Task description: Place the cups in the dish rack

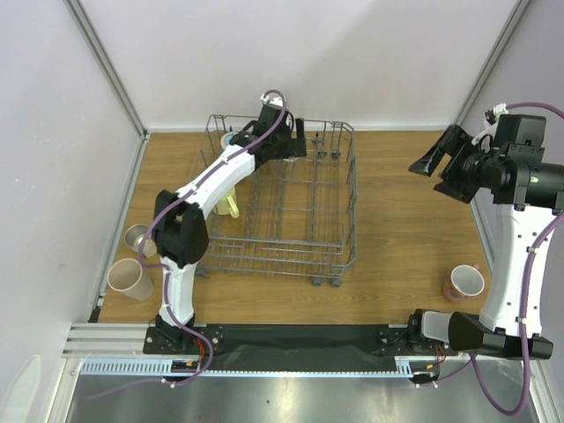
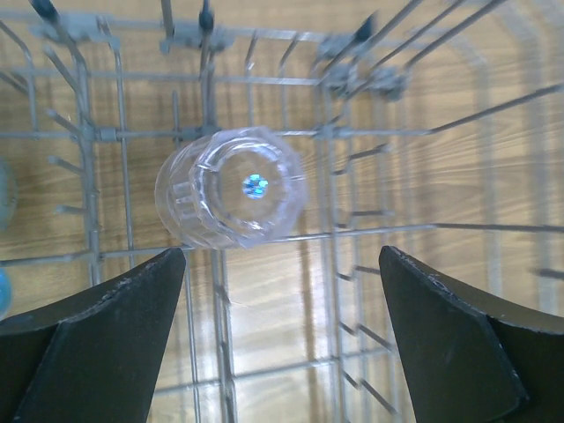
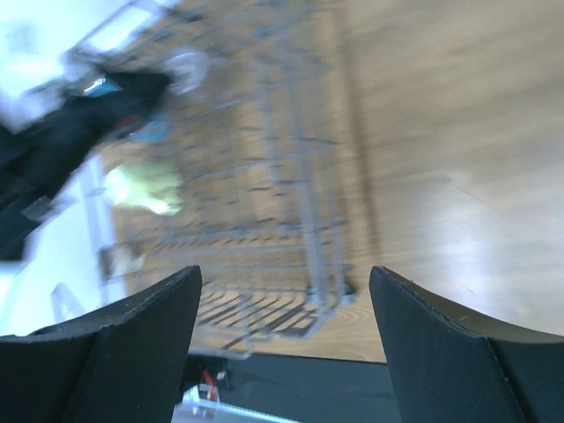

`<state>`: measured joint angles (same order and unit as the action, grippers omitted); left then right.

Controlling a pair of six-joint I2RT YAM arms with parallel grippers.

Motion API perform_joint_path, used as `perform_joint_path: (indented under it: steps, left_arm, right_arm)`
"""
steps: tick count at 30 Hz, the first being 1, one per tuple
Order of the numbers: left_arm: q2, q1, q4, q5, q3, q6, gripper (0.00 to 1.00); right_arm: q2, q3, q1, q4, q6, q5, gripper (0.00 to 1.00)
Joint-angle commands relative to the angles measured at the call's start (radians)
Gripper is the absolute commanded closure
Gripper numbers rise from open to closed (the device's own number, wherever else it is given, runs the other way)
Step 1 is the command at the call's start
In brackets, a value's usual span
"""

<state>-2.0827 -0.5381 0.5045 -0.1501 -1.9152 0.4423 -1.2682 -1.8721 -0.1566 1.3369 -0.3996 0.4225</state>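
Glass, clear and faceted around its sides, forms the cup (image 2: 238,187) that stands among the tines just ahead of the left end effector (image 2: 282,264). Its long axis points straight at the wrist camera, so one round end faces the lens; which end I cannot tell. The left end effector is released, its black fingers spread wide and apart from the glass cup. Around the cup runs the dish rack (image 1: 348,220), a rectangular basket of thin grey wire with upright tines and small wheels, resting on the wood-grain table (image 1: 397,229). Nearer the arm's base than the left end effector, a pale yellow cup (image 1: 233,205) lies tilted in the rack; a blue cup (image 1: 228,139) sits behind it in the rack's far corner. Outside the rack, by the left arm's base, are a grey cup (image 1: 137,238) and a beige cup (image 1: 129,280). The right end effector (image 1: 432,163) hangs released and empty, well to the right of the rack, with a patterned mug (image 1: 464,282) on the table below it.
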Motion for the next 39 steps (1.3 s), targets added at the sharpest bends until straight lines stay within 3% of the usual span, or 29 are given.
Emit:
perform_joint_path:
  steps: [1,6,11,28,39]
  left_arm:
    - [0.151,-0.014,0.0,0.032,-0.031,0.03,0.03]
    - [0.248,-0.02,0.002,0.038,0.022,0.038,0.02]
    - [0.347,-0.022,0.019,0.056,0.068,0.065,0.02]
    - [0.598,-0.019,0.083,0.187,0.212,0.096,0.0]
    - [0.641,-0.008,0.072,0.222,0.254,0.082,0.0]
  right_arm:
    - [0.015,0.053,-0.004,0.094,-0.068,-0.221,0.17]
    - [0.022,0.224,-0.012,0.183,-0.182,-0.485,0.15]
    - [0.069,0.358,-0.047,0.182,-0.252,-0.609,0.16]
    - [0.125,0.652,-0.092,0.036,-0.231,-0.682,0.14]
    - [0.133,0.758,-0.116,-0.051,-0.193,-0.821,0.11]
